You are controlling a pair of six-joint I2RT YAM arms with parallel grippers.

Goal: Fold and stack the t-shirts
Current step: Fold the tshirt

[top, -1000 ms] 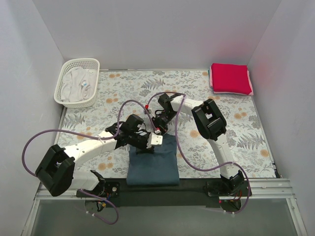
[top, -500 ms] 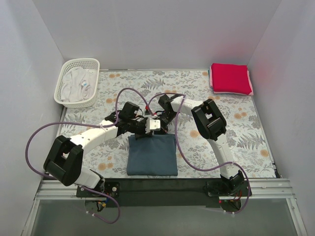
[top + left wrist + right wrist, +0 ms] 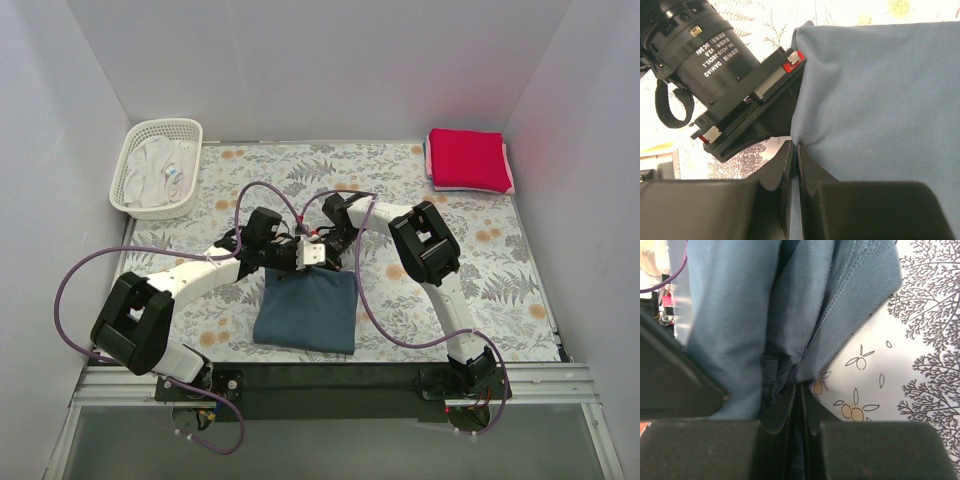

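The dark slate blue t-shirt (image 3: pixel 308 312) lies folded near the table's front middle, its far edge lifted. My left gripper (image 3: pixel 296 255) is shut on that far edge; the left wrist view shows the blue cloth (image 3: pixel 875 95) pinched between the jaws. My right gripper (image 3: pixel 330 255) is shut on the same far edge beside it; its view shows bunched blue cloth (image 3: pixel 790 315) in the jaws. The crimson red t-shirt (image 3: pixel 467 158) lies folded at the back right on top of the pale pink t-shirt (image 3: pixel 510 182), of which only edges show.
A white lattice basket (image 3: pixel 128 178) holding pale cloth stands at the back left. The grey-and-orange floral cloth (image 3: pixel 250 180) covers the table. Purple cables loop from both arms. Grey walls enclose three sides.
My left gripper has moved toward the back with the blue shirt's far edge, from over its middle to its far end. The shirt has shifted and skewed slightly, its far edge raised.
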